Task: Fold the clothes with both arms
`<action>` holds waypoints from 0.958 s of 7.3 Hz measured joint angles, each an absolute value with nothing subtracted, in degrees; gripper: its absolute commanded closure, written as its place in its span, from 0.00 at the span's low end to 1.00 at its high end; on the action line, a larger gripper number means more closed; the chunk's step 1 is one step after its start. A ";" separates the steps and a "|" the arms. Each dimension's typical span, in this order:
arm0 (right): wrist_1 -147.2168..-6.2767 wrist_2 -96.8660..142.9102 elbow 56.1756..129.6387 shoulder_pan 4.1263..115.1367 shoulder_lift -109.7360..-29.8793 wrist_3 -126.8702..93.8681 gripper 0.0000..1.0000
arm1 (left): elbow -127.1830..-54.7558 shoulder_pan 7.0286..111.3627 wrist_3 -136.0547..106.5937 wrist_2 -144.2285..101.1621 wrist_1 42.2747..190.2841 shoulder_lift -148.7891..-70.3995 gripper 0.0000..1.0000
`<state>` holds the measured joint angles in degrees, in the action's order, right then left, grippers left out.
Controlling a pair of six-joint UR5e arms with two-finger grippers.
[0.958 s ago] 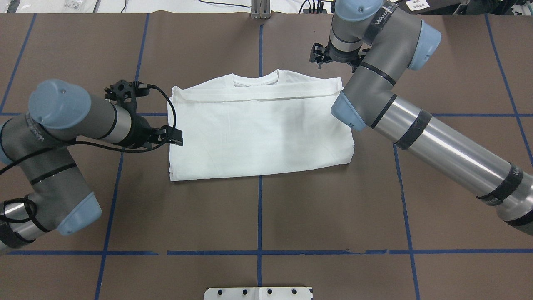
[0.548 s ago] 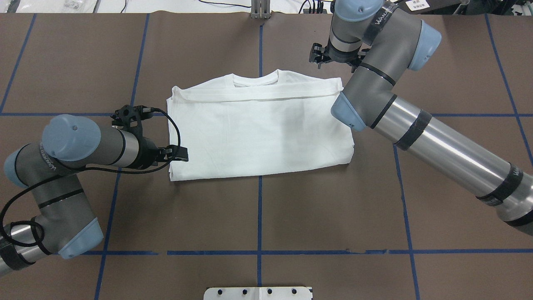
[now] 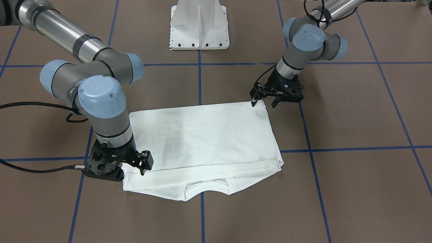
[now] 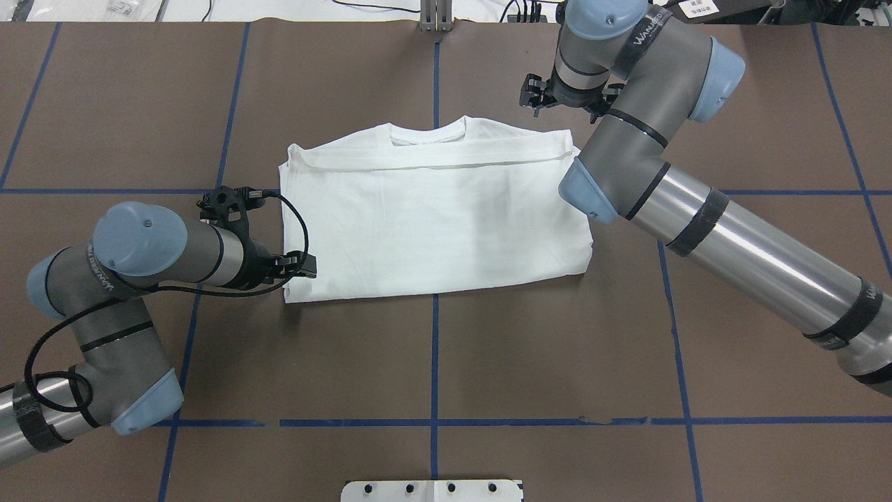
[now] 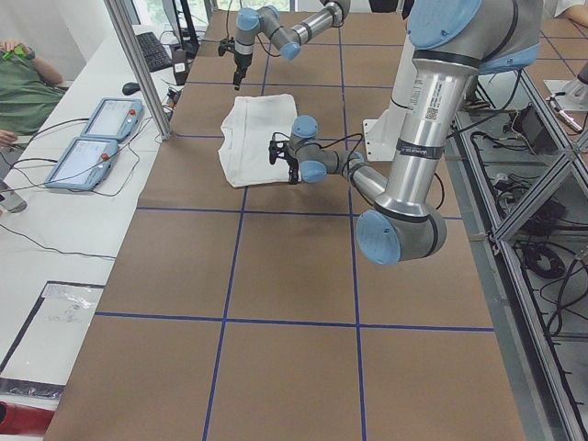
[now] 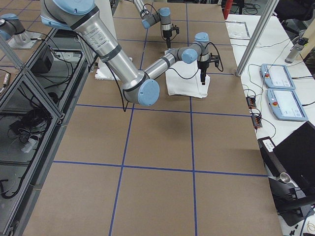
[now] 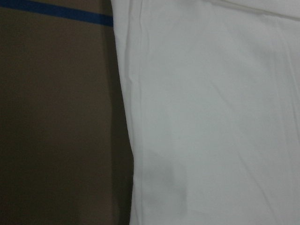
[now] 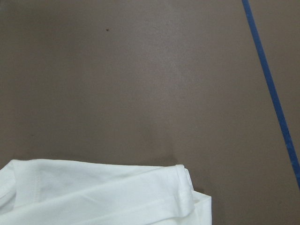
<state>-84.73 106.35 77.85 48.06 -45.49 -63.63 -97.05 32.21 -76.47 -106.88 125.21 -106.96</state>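
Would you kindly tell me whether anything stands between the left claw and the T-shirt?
Nothing visible does. The open left claw sits directly at the T-shirt corner, with only bare brown table beside it.

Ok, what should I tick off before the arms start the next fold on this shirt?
1. T-shirt lies flat in a folded rectangle: ok.
2. Left gripper at the shirt's robot-side left corner: ok.
3. Left gripper open, ready to pinch: ok.
4. Right gripper at the collar-side right corner: ok.
5. Right gripper open: ok.
6. Either gripper already touching the cloth: cannot tell.
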 measured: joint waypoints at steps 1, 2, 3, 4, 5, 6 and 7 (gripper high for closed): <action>-84.73 106.35 78.07 48.03 -45.62 -63.65 0.00 | -96.63 32.19 -76.47 -106.88 125.23 -107.23 0.58; -84.73 106.35 78.24 48.01 -45.70 -63.69 0.00 | -96.46 32.17 -76.48 -106.89 125.24 -107.34 0.85; -84.73 106.35 78.33 47.99 -45.75 -63.71 0.00 | -96.45 32.17 -76.50 -106.93 125.24 -107.37 1.00; -84.73 106.35 78.39 47.99 -45.77 -63.72 0.00 | -96.56 32.18 -76.49 -106.94 125.24 -107.36 1.00; -84.70 106.33 78.45 47.99 -45.81 -63.72 0.00 | -96.88 32.21 -76.47 -106.91 125.22 -107.26 1.00; -84.67 106.29 78.47 47.99 -45.85 -63.74 0.00 | -97.60 32.34 -76.30 -106.97 125.14 -107.03 1.00; -84.65 106.29 78.48 47.95 -45.86 -63.78 0.00 | -98.84 32.59 -75.45 -107.17 124.89 -106.33 1.00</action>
